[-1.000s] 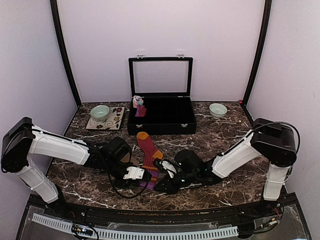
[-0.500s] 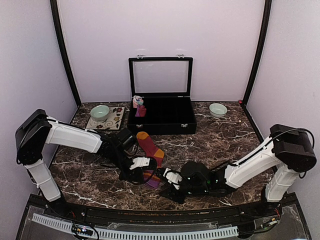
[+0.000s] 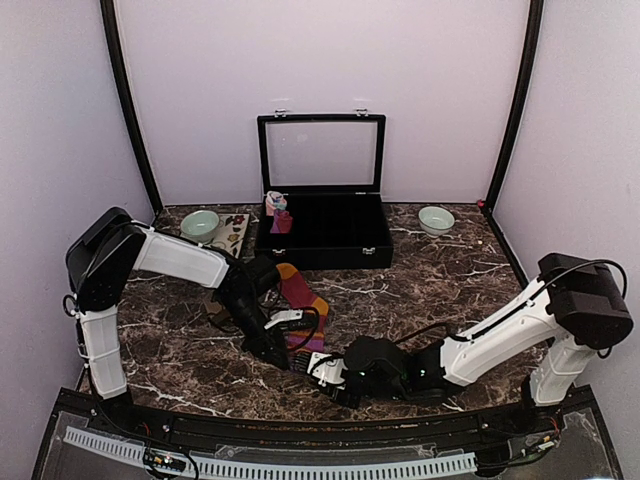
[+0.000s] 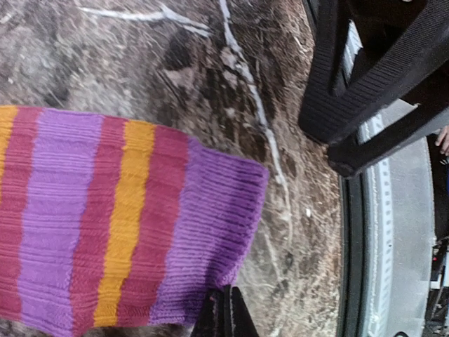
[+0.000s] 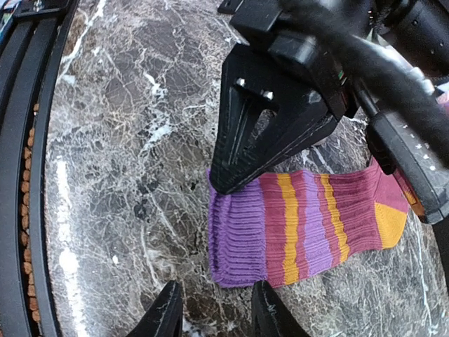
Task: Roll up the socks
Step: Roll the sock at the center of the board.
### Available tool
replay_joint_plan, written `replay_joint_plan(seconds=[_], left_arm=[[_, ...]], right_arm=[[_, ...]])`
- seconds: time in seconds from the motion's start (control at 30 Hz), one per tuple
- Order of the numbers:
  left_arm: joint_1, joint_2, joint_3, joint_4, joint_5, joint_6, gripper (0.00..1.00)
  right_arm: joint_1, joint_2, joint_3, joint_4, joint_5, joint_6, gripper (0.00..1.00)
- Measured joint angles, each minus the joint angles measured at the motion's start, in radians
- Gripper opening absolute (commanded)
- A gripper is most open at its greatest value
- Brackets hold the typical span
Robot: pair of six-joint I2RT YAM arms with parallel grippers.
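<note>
The sock (image 3: 297,291) lies flat on the tabletop (image 5: 119,140), with its cuff (image 5: 242,235) toward the arms. The left gripper (image 5: 223,181) is pressed together at one cuff corner; I can't tell whether it has fabric. The right gripper (image 5: 216,295) is spread just off the cuff's other side. I'd want both to catch the cuff evenly, corners level, then turn it tightly toward the toe.
</note>
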Motion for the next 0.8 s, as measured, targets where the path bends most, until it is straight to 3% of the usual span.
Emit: replay_joint_plan(seconds=[0.67,0.8], left_arm=[[0.000,0.011,0.028,-0.108,0.049,0.015,0.00],[0.000,0.014,0.031,-0.114,0.054,0.018,0.00]], right_arm=[[0.001,0.161,0.081,0.045,0.010,-0.193,0.30],[0.001,0.175,0.086,0.061,0.026,-0.215,0.25]])
